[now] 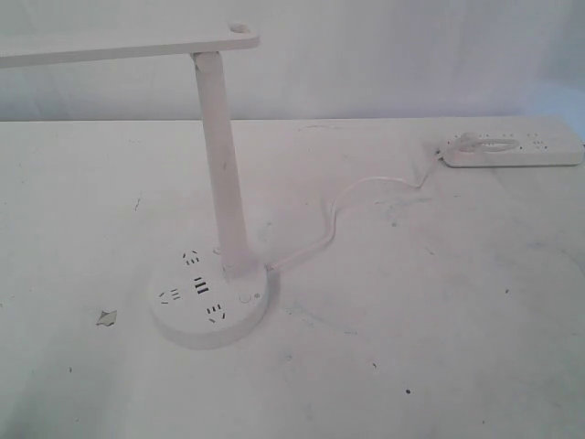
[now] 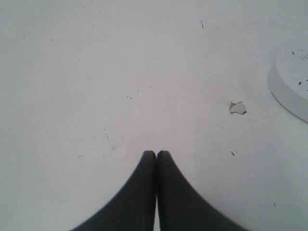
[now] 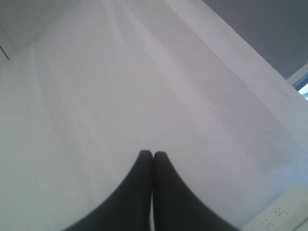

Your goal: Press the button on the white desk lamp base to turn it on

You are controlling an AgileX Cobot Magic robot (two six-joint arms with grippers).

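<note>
- Left claw [image 2: 156, 154] closed tight, empty, above open surface [image 2: 96, 96]; I see lamp base [image 2: 291, 86] rim nearby.
- Right claw [image 3: 153, 155] closed, empty.
- Button [image 1: 245, 295] sits by base's edge.

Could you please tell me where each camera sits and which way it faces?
Exterior: off the arms, looking down at the white desk lamp base and power strip on the table; no arm shows.
Left wrist: faces down at the table; shut left gripper shows.
Right wrist: faces a white backdrop; shut right gripper shows.
Exterior and left wrist share the base and a grey fleck.
</note>
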